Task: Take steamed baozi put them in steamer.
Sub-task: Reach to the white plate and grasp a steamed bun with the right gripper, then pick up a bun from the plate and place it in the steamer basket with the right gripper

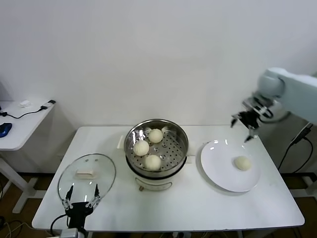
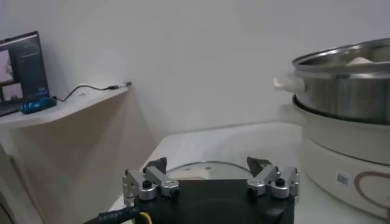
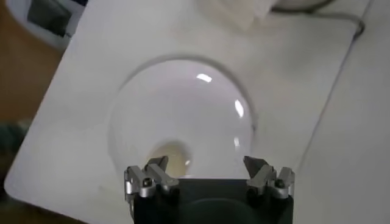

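Note:
The steel steamer (image 1: 181, 137) on its cream base stands mid-table and holds three baozi: one at the back (image 1: 155, 135), one at the left (image 1: 141, 148), one at the front (image 1: 152, 162). A fourth baozi (image 1: 242, 163) lies on the white plate (image 1: 218, 168) to the right. My right gripper (image 1: 242, 126) is open and empty, held in the air above the plate's far edge; its wrist view shows the plate (image 3: 183, 103) below and the baozi (image 3: 173, 155) partly behind the fingers. My left gripper (image 1: 81, 194) is open and empty, low at the front left. The steamer's wall (image 2: 347, 85) shows in the left wrist view.
A round glass lid (image 1: 86, 176) with a white handle lies on the table's front left, just beyond my left gripper; its rim (image 2: 207, 165) shows in the left wrist view. A side desk (image 1: 20, 121) with cables stands at the far left. The table's right edge is close to the plate.

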You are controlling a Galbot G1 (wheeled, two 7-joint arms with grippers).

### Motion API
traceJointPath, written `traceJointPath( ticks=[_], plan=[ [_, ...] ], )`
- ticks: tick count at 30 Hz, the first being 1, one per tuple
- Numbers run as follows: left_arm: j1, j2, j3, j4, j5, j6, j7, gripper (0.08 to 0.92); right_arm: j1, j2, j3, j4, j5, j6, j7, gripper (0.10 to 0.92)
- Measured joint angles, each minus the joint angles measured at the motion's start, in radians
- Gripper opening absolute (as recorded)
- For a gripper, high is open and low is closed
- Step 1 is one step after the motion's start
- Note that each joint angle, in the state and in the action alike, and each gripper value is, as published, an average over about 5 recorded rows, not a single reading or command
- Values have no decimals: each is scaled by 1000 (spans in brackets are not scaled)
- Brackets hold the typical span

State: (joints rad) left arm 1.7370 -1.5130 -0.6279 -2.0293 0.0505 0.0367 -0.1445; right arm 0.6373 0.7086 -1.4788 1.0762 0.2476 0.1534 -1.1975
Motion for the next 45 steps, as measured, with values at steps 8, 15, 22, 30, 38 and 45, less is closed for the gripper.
traceJointPath(
  ticks=[8, 15, 22, 30, 38, 45],
  plan=[
    [-6, -5, -2, 16, 8, 6, 3, 823, -249, -29, 208, -118, -87, -51, 33, 823],
    [-7, -7, -9, 25, 9, 9, 4, 823, -384, 14, 318, -225, -132, -75, 47, 823],
    [-7, -6, -16, 32, 8, 4, 4, 823, -461, 63, 385, -299, -164, -89, 66, 823],
    [-8, -3, -14, 34, 8, 1, 4, 823, -507, 103, 433, -347, -195, -94, 81, 789],
    [-4, -3, -11, 28, 10, 1, 5, 823, -518, 117, 451, -355, -225, -96, 85, 677],
    [3, 1, -3, 16, 16, 2, 5, 823, -483, 108, 429, -330, -220, -110, 77, 598]
  ],
)
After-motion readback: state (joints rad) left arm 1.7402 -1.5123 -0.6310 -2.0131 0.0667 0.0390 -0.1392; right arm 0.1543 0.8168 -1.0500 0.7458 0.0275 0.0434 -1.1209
